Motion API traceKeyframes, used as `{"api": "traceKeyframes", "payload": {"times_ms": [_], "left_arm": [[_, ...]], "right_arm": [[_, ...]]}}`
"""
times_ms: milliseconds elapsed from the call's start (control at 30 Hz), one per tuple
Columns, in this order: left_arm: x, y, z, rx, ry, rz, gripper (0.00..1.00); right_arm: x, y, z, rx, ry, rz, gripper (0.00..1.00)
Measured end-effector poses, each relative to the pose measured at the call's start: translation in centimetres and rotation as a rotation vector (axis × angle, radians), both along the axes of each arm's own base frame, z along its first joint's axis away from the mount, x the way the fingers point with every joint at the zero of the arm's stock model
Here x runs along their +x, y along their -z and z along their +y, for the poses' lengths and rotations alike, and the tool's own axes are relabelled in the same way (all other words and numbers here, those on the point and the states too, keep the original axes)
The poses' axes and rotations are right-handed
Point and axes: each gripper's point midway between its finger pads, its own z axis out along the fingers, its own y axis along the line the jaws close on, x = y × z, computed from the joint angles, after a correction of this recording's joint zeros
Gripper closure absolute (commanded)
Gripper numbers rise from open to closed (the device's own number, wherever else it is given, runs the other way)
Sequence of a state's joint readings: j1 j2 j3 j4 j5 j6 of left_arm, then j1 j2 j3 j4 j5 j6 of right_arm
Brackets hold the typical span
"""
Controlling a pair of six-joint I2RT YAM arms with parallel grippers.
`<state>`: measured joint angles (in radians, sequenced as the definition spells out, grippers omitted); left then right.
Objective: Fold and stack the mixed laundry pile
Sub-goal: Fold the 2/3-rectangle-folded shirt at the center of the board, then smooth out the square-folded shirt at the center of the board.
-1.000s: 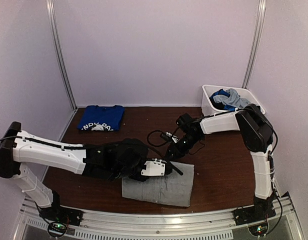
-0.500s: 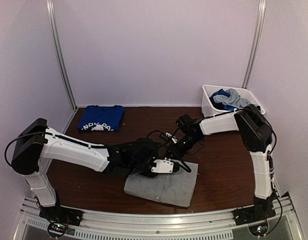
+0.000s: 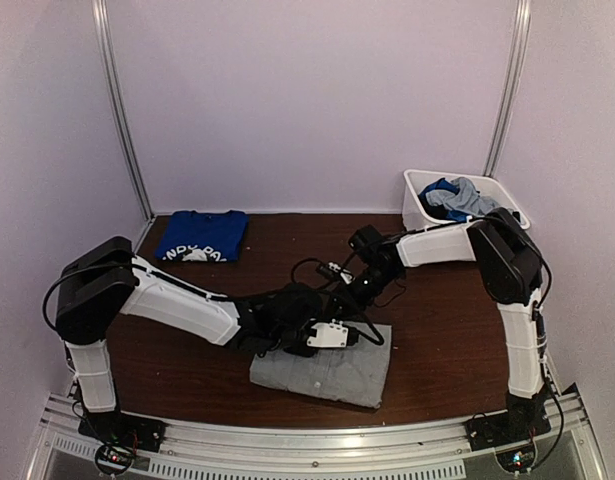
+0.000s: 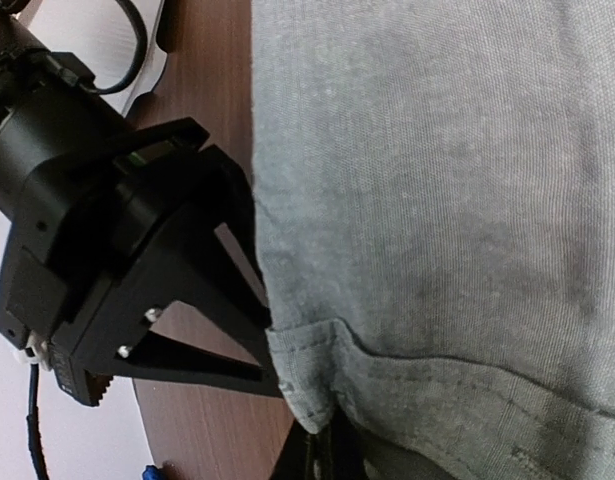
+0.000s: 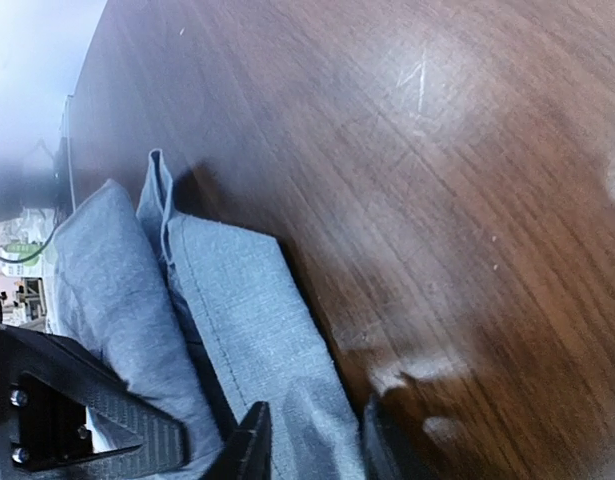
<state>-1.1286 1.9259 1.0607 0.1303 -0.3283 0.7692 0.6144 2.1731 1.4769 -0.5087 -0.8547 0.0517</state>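
A light-grey garment (image 3: 322,368) lies folded on the table's near middle. My left gripper (image 3: 375,338) is at its far edge, shut on a hem; in the left wrist view the grey cloth (image 4: 437,180) fills the frame and my fingers (image 4: 327,462) pinch its stitched edge. My right gripper (image 3: 350,303) is right beside it at the same far edge, and its fingers (image 5: 312,450) are part open round a fold of grey cloth (image 5: 237,300). A folded royal-blue shirt (image 3: 200,238) with white print lies at the back left.
A white plastic bin (image 3: 419,212) at the back right holds blue and grey clothes (image 3: 455,197). The brown table (image 3: 437,320) ends at a metal rail in front. Both arms cross low over the table's middle, close together.
My left arm has reached further right and forward along the grey garment's far edge. The garment has shifted slightly right and changed outline. The right gripper has hardly moved.
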Motion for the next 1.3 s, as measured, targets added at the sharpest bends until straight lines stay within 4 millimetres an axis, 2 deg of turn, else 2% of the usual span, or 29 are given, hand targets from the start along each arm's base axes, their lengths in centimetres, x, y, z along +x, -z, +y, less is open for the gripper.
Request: {"api": "traceKeyframes", "payload": {"times_ms": [67,233,300,400,467,533,633,700,767,800,867,967,1100,1200,1300], "left_arm": [[0.2,0.4,-0.1,-0.002,-0.003,-0.002,1.00],[0.7,0.5,-0.4,-0.009,-0.016,-0.014,0.79],[1.2,0.1,-0.5,-0.014,-0.040,-0.023,0.69],[2.1,-1.3,-0.2,-0.053,-0.101,0.006,0.53],[3.1,-3.4,0.9,-0.110,-0.171,0.042,0.47],[4.2,-6.8,2.6,-0.201,-0.253,0.067,0.45],[5.2,-12.4,5.1,-0.396,-0.364,0.109,0.43],[5.3,-15.3,7.2,-0.544,-0.429,0.167,0.42],[5.0,-16.2,8.9,-0.659,-0.471,0.251,0.42],[4.8,-16.0,9.7,-0.708,-0.494,0.303,0.41],[4.6,-14.4,10.8,-0.764,-0.540,0.416,0.41],[4.0,-10.1,11.7,-0.779,-0.621,0.601,0.41],[3.2,-6.0,10.9,-0.770,-0.681,0.797,0.42],[2.9,-4.0,9.9,-0.777,-0.695,0.900,0.43],[2.7,-2.4,9.3,-0.779,-0.713,0.971,0.47]], "right_arm": [[0.6,-0.2,-0.1,-0.012,0.013,-0.012,0.60],[3.6,-1.6,-1.4,-0.050,0.085,-0.060,0.45],[5.3,-2.7,-2.8,-0.061,0.140,-0.086,0.42],[7.7,-5.6,-5.9,-0.066,0.245,-0.136,0.38],[8.2,-8.6,-8.0,-0.051,0.307,-0.182,0.37],[8.0,-12.2,-10.0,-0.017,0.363,-0.246,0.37],[5.3,-16.5,-10.9,0.060,0.384,-0.313,0.34],[2.5,-17.6,-11.0,0.111,0.382,-0.317,0.32],[-0.3,-17.1,-11.3,0.136,0.379,-0.287,0.31],[-1.7,-16.3,-11.5,0.141,0.379,-0.261,0.30],[-3.8,-14.3,-11.9,0.130,0.379,-0.206,0.30],[-6.0,-10.4,-12.9,0.081,0.392,-0.121,0.29],[-7.5,-6.7,-13.7,0.030,0.403,-0.042,0.28],[-7.5,-5.0,-13.7,0.010,0.405,-0.019,0.30],[-7.4,-3.1,-13.7,-0.007,0.403,0.008,0.36]]}}
